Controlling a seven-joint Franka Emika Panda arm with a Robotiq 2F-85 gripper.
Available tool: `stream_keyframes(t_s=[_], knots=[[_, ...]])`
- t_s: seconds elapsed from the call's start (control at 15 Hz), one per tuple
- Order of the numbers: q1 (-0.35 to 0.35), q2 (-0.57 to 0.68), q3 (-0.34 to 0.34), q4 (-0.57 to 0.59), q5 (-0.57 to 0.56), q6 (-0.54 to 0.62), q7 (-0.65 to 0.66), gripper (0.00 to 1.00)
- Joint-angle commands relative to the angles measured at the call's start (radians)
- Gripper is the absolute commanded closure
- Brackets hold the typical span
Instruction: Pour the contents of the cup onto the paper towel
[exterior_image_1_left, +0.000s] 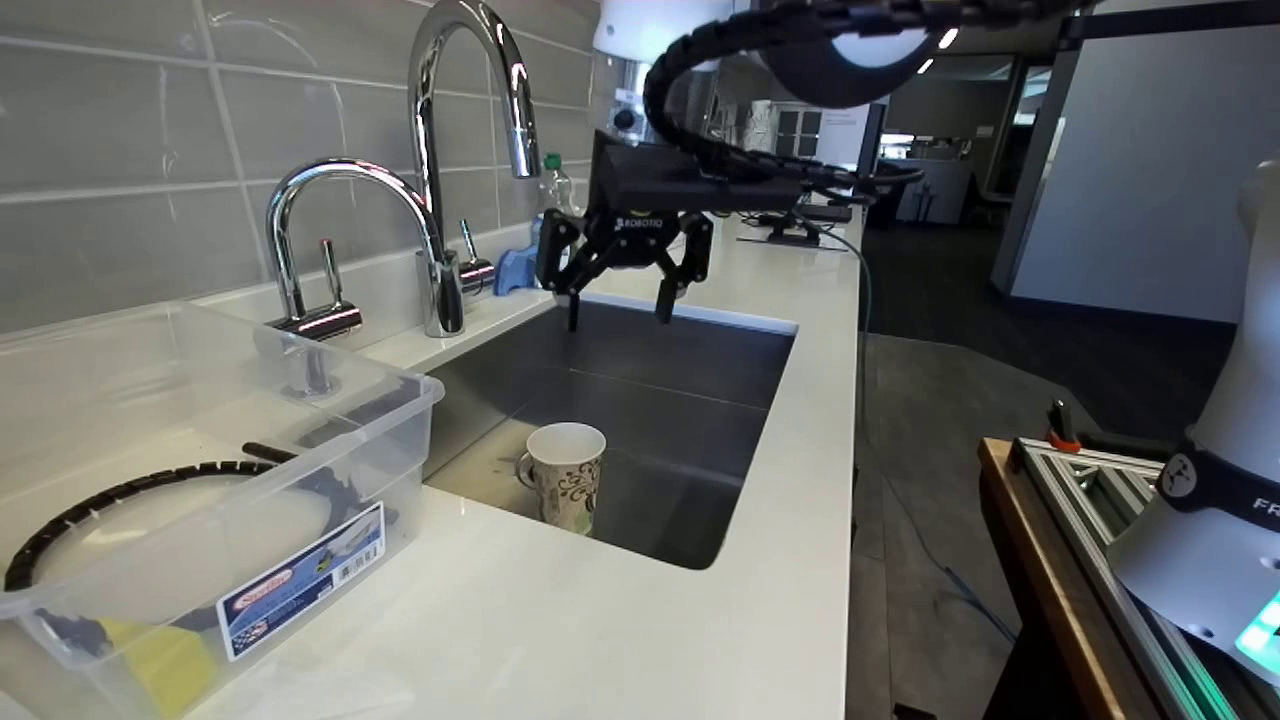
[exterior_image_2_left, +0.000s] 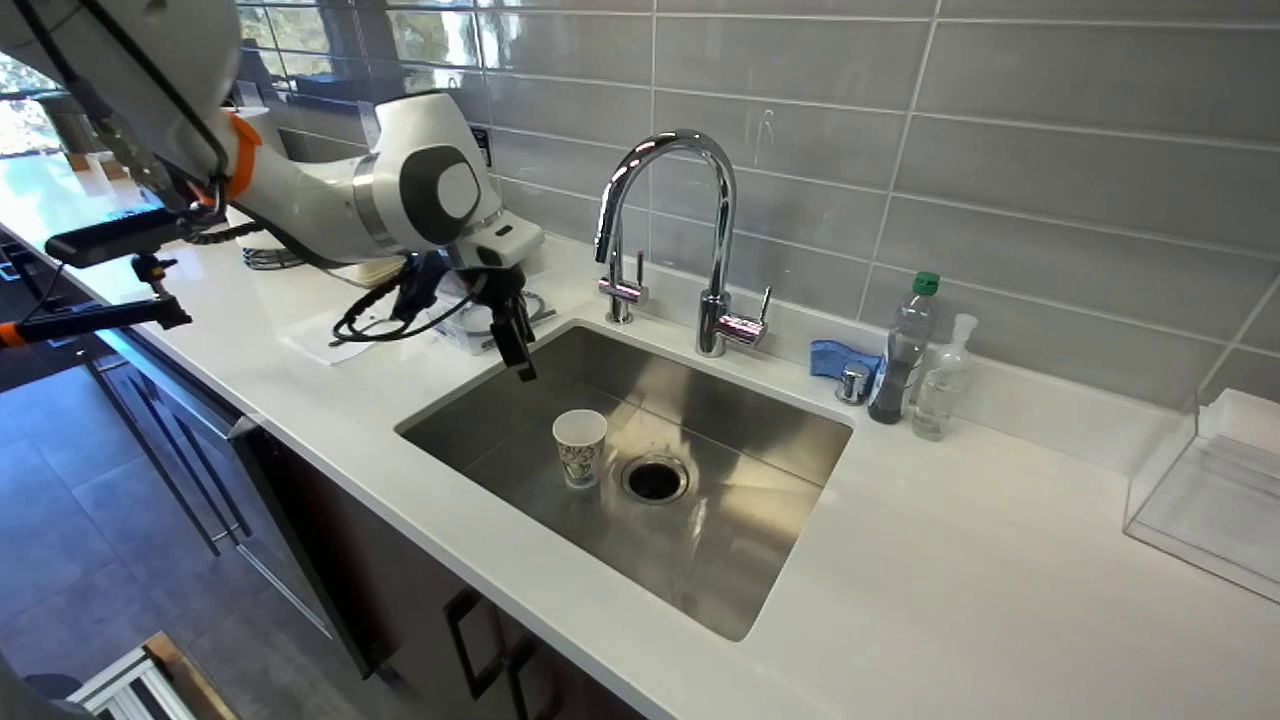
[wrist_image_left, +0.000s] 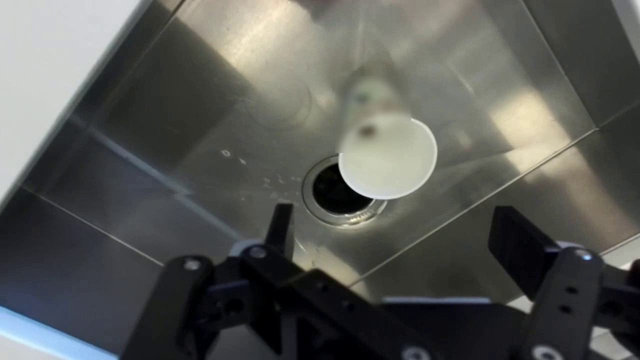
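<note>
The cup (exterior_image_1_left: 575, 488) is pale with a dark printed pattern and a side handle. It stands upright in the steel sink, beside the drain, in an exterior view (exterior_image_2_left: 580, 455). Its pale open mouth shows in the wrist view (wrist_image_left: 395, 165), partly blurred; I cannot tell what it holds. My gripper (exterior_image_1_left: 619, 308) is open and empty above the sink, higher than the cup and apart from it. In the wrist view its fingers (wrist_image_left: 392, 215) are wide apart, with the cup beyond them. A thin white sheet (exterior_image_2_left: 325, 338), perhaps the paper towel, lies on the counter.
The sink (exterior_image_2_left: 720, 590) has steep walls and a drain (exterior_image_2_left: 655, 480). Chrome faucets (exterior_image_2_left: 725, 220) stand behind it. A clear plastic bin (exterior_image_1_left: 330, 540) with a blue label stands beside it. Bottles (exterior_image_2_left: 905, 345) and a blue item (exterior_image_2_left: 842, 358) are at the back. A clear tray (exterior_image_2_left: 1200, 510) is farther along.
</note>
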Motion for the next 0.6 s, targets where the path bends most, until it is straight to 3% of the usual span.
stream_keyframes(t_s=[0.0,0.13,0.27,0.33,0.53], knots=[[0.05,0.098,-0.045,0.011,0.027,0.07,0.084,0.0],[0.074,0.158,-0.063,0.032,0.023,0.119,0.099,0.0],[0.107,0.226,-0.11,0.084,-0.07,0.102,0.227,0.0],[0.107,0.149,-0.104,0.025,-0.001,0.097,0.115,0.0],[0.129,0.209,-0.135,0.068,-0.027,0.098,0.171,0.0]])
